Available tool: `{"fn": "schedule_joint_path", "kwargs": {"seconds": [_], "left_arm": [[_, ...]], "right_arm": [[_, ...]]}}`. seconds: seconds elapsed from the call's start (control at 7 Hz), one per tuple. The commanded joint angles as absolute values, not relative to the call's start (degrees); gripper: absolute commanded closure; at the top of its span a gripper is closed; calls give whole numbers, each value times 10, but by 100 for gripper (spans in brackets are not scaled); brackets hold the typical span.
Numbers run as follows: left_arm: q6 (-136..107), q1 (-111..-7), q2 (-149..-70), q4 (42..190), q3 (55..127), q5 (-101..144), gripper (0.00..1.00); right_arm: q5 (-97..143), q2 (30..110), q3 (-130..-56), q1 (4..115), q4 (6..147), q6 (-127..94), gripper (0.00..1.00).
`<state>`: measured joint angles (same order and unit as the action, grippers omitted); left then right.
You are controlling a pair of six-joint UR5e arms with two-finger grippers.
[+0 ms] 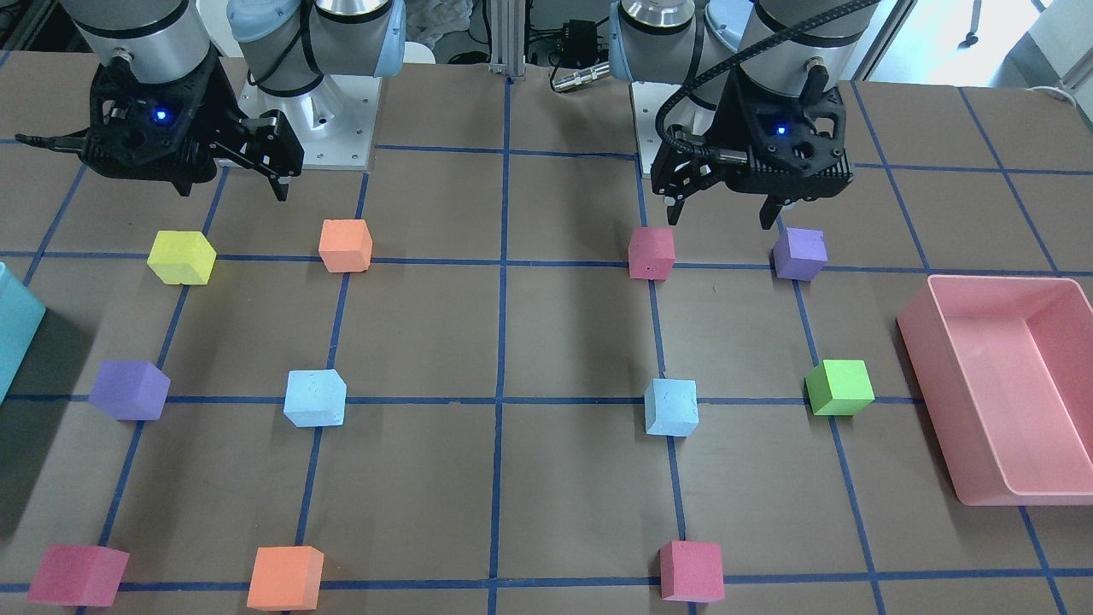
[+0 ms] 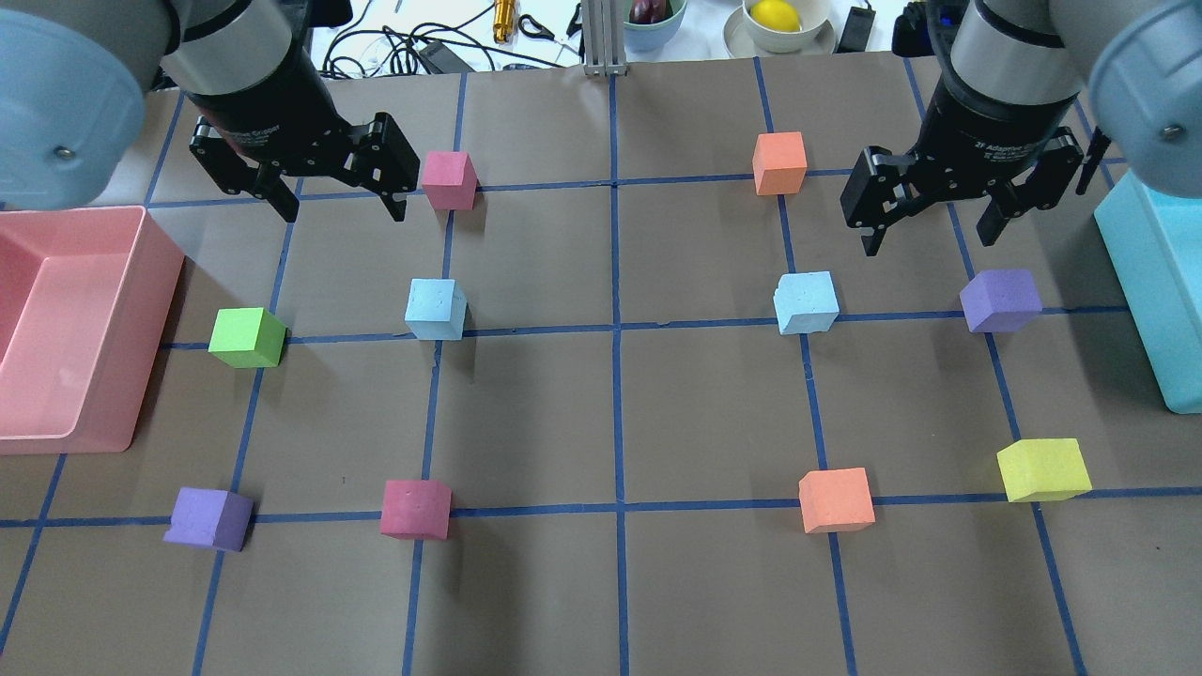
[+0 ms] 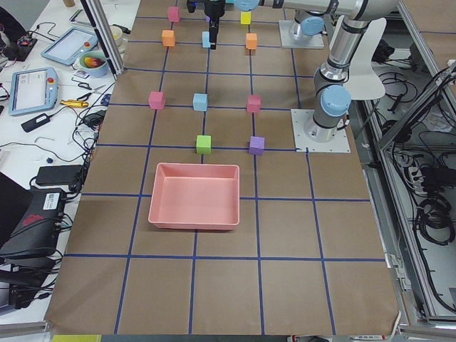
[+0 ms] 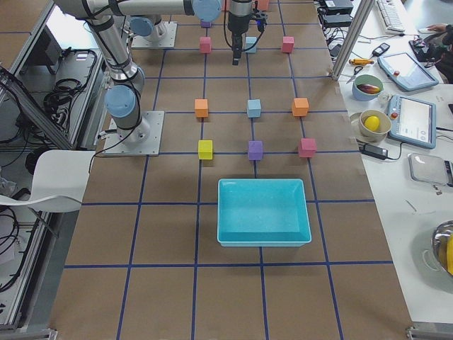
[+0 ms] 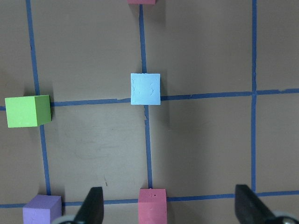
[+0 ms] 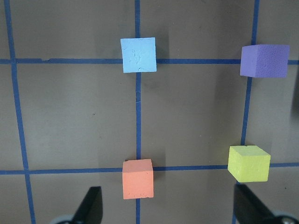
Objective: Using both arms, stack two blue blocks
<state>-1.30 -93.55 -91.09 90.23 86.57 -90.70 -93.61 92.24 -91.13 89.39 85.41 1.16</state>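
The pickup seems to be only beginning: the left gripper point(image 2: 343, 211) and right gripper point(image 2: 928, 242) are hovering spread and empty, each needing to descend onto the left blue block point(image 2: 436, 309) and right blue block point(image 2: 806, 302).

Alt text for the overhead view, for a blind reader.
Two light sky-blue foam cubes sit apart on a brown gridded table, one near the black left gripper, one near the black right gripper, both with jaws open. Other coloured cubes, a pink bin and a teal bin surround them.
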Motion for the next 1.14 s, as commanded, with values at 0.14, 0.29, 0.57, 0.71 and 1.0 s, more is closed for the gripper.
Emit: {"fn": "schedule_joint_path", "kwargs": {"seconds": [0.14, 0.29, 0.57, 0.71, 1.0], "left_arm": [[-12, -936, -911, 903, 867, -907, 0], [-12, -935, -911, 902, 867, -906, 0], [-13, -936, -911, 903, 867, -906, 0], [-13, -936, -911, 902, 867, -906, 0], [-12, -936, -911, 903, 867, -907, 0]], "right_arm": [[-934, 916, -911, 894, 853, 12, 0], [-931, 911, -914, 894, 860, 11, 0], [-936, 823, -923, 894, 985, 16, 0], [-936, 790, -938, 893, 1033, 26, 0], [-932, 744, -971, 893, 1143, 24, 0]]}}
